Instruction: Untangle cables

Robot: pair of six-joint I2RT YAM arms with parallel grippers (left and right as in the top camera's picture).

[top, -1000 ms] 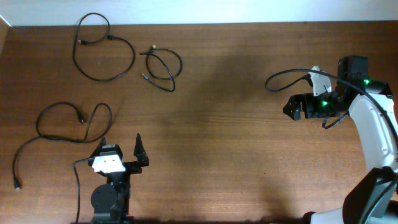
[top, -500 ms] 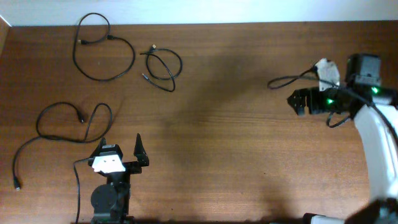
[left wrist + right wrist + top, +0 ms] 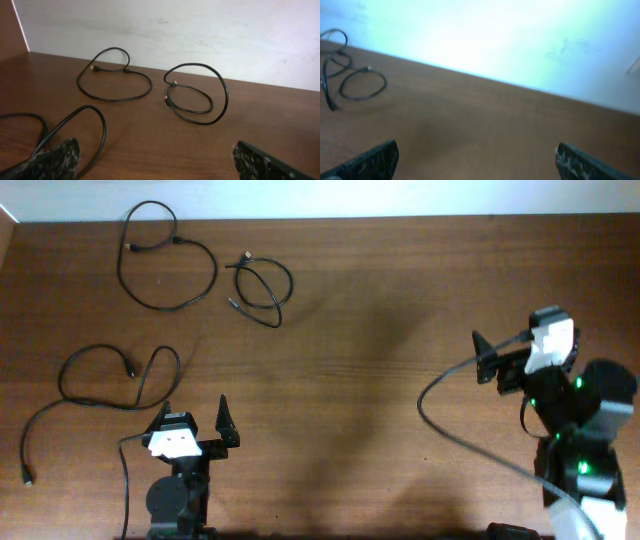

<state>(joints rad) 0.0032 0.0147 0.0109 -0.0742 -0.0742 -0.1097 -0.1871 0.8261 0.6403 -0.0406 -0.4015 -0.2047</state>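
Three cables (image 3: 288, 280) found lying apart on the table's (image 3: 360, 380) left half, two near the far edge, one just left of the left gripper (image 3: 193, 416). Found left gripper and right gripper (image 3: 482, 358) spread wide — nothing held.

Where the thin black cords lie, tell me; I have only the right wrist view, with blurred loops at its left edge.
Observer: A third, long thin black cord lies looped at the left of the brown wooden table, near the left arm, outside your view.
Operator: Say whether any cross one another.
Observer: None; the large looped black cord and the small coiled black cord at the back lie apart, and the third is clear of both.
Operator: Report the left arm.
Observer: The left pincer stands open and empty beside that third cord.
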